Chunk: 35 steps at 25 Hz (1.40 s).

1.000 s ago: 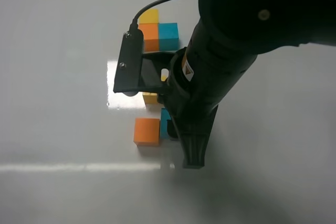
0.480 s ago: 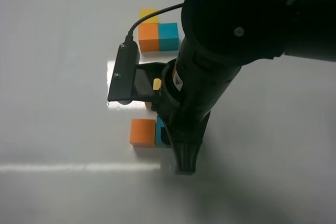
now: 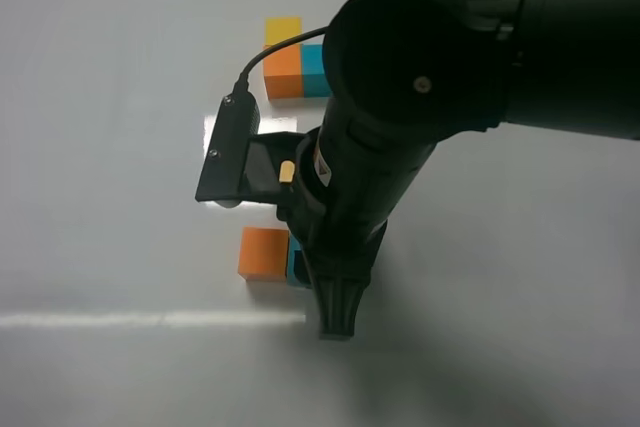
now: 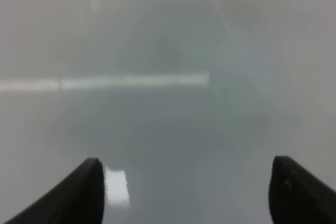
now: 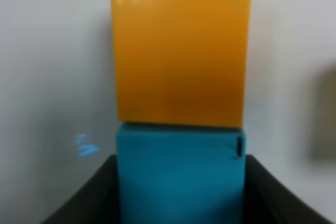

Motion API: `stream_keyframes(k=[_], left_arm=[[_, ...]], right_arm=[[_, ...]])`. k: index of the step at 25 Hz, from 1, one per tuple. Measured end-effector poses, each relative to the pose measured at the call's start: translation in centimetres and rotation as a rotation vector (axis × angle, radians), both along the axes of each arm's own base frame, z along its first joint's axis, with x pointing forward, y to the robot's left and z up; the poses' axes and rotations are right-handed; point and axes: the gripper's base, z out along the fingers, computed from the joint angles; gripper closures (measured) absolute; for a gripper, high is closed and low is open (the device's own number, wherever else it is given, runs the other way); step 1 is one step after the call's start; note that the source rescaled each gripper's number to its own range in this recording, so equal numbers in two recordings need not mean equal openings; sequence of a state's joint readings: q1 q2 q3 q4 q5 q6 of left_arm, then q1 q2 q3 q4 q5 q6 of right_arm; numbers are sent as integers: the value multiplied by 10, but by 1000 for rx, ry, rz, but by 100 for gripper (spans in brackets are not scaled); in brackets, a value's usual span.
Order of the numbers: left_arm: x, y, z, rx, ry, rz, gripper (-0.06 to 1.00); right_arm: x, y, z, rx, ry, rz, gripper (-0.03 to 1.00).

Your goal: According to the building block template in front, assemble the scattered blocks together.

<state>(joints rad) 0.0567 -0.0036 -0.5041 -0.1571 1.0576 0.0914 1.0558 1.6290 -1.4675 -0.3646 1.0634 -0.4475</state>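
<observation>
The right hand clamps the teal cube, which sits on the bench far from its edges, pressed against the orange cube. The template lies well apart from that pair. The left hand hangs spread wide above the bench.

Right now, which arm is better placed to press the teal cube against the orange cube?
Right. The right gripper holds the teal cube, which touches the orange cube; the left gripper is open, facing only table.
</observation>
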Motion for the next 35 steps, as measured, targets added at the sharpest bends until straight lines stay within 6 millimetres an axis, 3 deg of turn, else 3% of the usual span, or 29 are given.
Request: stream_keyframes(k=[9,19,21,35], left_arm=[[0,0,0,0,0,0,2],[0,0,0,0,0,0,2],[0,0,0,0,0,0,2],[0,0,0,-1,0,0,2]], right_arm=[[0,2,1,33,1,-15,65],[-1,3,1,54,12,-16,19],[-1,4,1,61,16,-15,14],[-2,13,8,180,36,-22,12]])
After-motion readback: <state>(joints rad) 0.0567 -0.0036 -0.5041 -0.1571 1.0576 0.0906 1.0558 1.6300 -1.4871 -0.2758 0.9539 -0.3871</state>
